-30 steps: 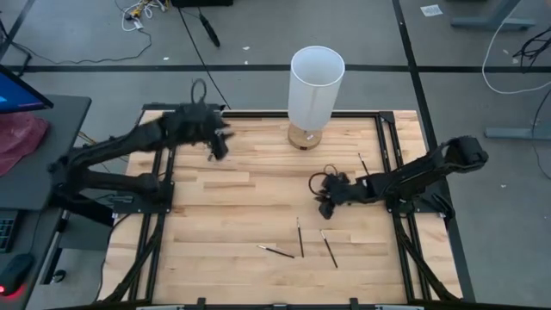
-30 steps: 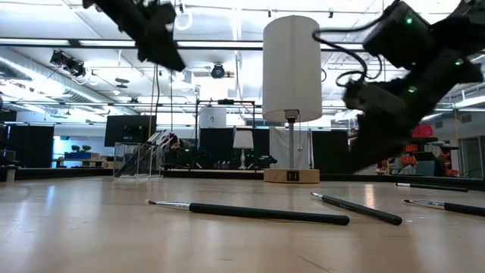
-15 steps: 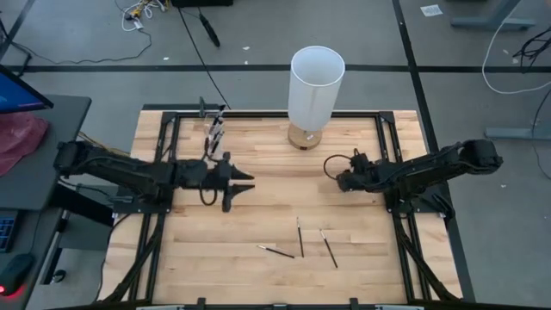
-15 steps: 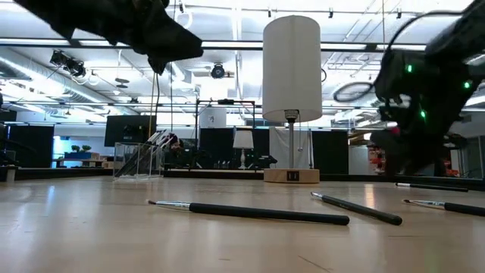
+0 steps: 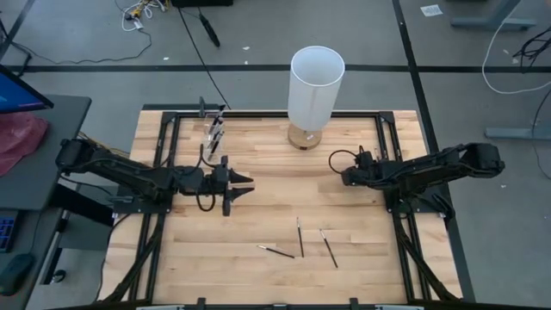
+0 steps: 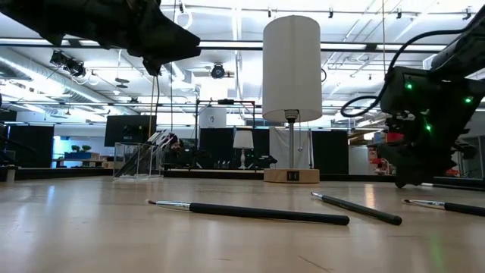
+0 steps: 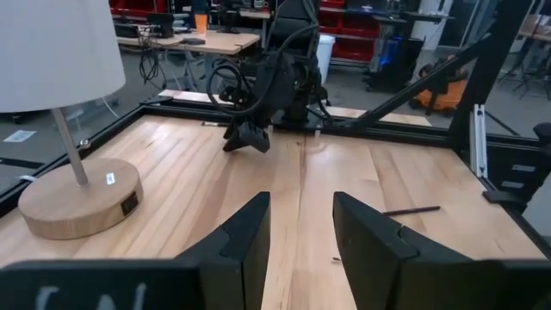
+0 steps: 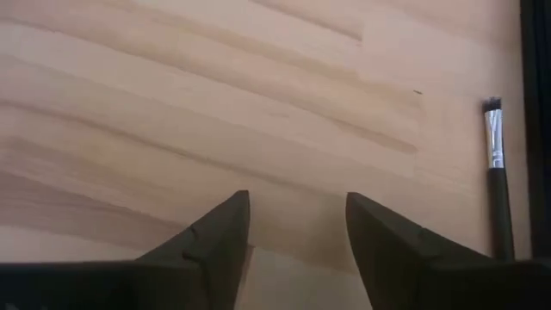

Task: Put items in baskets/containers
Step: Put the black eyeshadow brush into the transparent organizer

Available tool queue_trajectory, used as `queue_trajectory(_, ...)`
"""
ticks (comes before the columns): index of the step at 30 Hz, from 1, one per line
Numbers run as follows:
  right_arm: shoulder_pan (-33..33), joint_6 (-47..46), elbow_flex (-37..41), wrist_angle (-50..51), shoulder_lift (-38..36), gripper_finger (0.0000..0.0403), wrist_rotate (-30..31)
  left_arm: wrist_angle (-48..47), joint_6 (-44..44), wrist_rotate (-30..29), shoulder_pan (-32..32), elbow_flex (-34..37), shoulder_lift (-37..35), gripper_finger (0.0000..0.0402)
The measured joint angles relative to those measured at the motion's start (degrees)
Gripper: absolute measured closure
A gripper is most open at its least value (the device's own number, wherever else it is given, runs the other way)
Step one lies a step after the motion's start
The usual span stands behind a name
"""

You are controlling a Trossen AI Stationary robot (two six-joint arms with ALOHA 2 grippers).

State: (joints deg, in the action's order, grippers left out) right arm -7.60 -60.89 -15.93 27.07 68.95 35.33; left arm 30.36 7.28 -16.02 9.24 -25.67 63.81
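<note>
Brushes lie loose on the wooden table [image 5: 258, 207]: three sit in the lower middle of the high view, one short brush [image 5: 275, 251] at an angle, an upright brush [image 5: 300, 237] just right of it, and a slanted brush [image 5: 329, 248] further right. A fourth brush [image 8: 495, 176] lies near the table's right edge, in front of the right gripper [image 5: 337, 179]. The clear cup [image 5: 213, 129], in the upper left of the table in the high view, already holds several brushes leaning in it. The left gripper [image 5: 245, 184] hovers left of centre, below the cup in the high view, its fingers spread apart and holding nothing. The right gripper hangs right of centre, pointing down at bare wood, its fingers also spread and empty. A lamp [image 5: 314, 90] with a white shade stands at the table's top middle.
</note>
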Motion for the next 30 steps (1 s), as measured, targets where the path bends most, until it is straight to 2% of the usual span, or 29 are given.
queue_trajectory(6, 0.0, 1.2, -1.8, 2.2, -0.7, 0.0215, -1.8, -0.1, 0.0, -0.1, -0.1, 0.0, 0.0, 0.0271)
queue_trajectory(8, -0.4, 1.1, -4.4, 7.5, -1.0, 0.0215, -4.0, -0.1, 0.0, -0.1, -0.1, 0.0, 0.0, 0.0271)
queue_trajectory(12, -3.7, -2.6, -10.0, 21.4, -0.8, 0.0215, -4.3, -0.1, 0.0, -0.3, -0.1, 0.0, 0.0, 0.0271)
queue_trajectory(15, -7.6, -2.0, -10.9, 26.9, -0.8, 0.0215, -4.3, -0.1, 0.0, -0.3, -0.1, 0.0, 0.0, 0.0271)
queue_trajectory(21, -16.7, 5.8, -10.4, 25.1, -0.8, 0.0222, -5.3, -0.1, -0.2, -0.3, -0.1, 0.0, 0.0, 0.0271)
queue_trajectory(26, -23.1, 13.6, -10.4, 18.0, -0.8, 0.0256, -8.0, -0.2, -0.4, -0.3, 0.0, 0.0, 0.0, 0.0271)
queue_trajectory(30, -28.7, 15.7, -10.4, 17.3, -0.8, 0.0286, -9.9, -0.2, -0.1, -0.3, 0.0, 0.0, 0.0, 0.0271)
